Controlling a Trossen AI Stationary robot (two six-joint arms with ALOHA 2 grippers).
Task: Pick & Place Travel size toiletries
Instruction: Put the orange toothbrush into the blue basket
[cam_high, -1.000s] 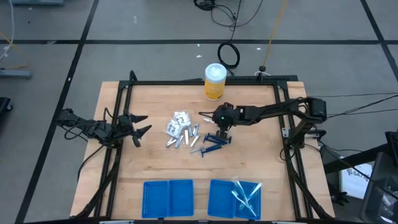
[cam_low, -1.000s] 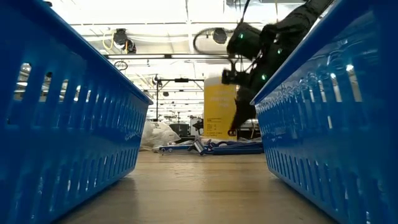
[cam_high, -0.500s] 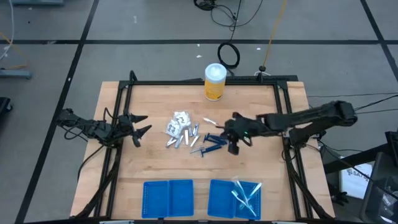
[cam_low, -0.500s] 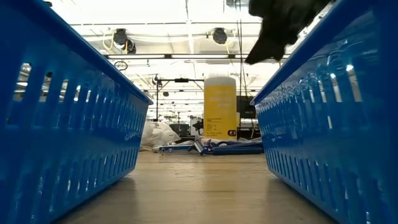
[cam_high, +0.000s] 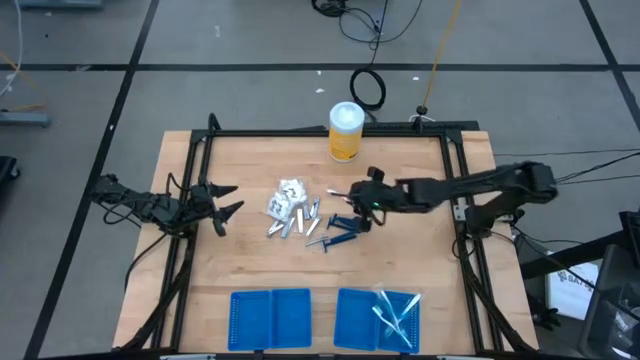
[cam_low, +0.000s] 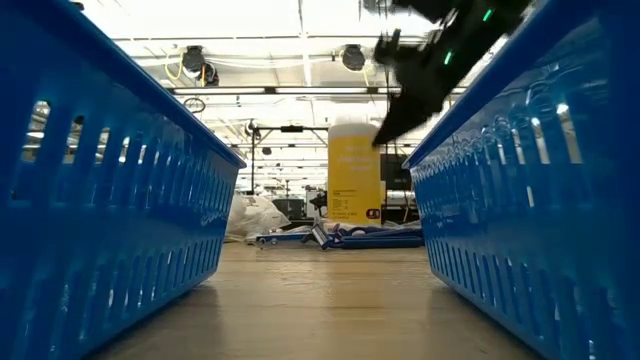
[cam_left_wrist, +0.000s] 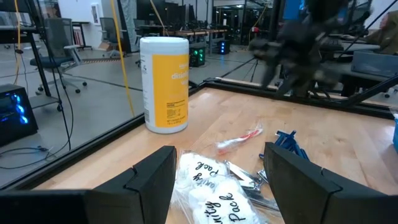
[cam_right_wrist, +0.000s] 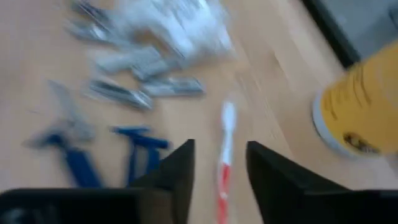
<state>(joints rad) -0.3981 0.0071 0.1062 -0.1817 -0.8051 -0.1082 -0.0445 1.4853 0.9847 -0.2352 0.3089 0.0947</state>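
Inside the right blue tray (cam_high: 350, 318) lie clear-wrapped brushes (cam_high: 392, 312); the left tray (cam_high: 270, 318) holds nothing; both grippers gape.

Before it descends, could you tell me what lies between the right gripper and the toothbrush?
Nothing: in the right wrist view, bare wood separates the right gripper from the toothbrush.

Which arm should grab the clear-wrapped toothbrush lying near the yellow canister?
Right. The right gripper hangs open beside the clear-wrapped toothbrush, framing it in its wrist view; the left gripper waits at the table's left edge.
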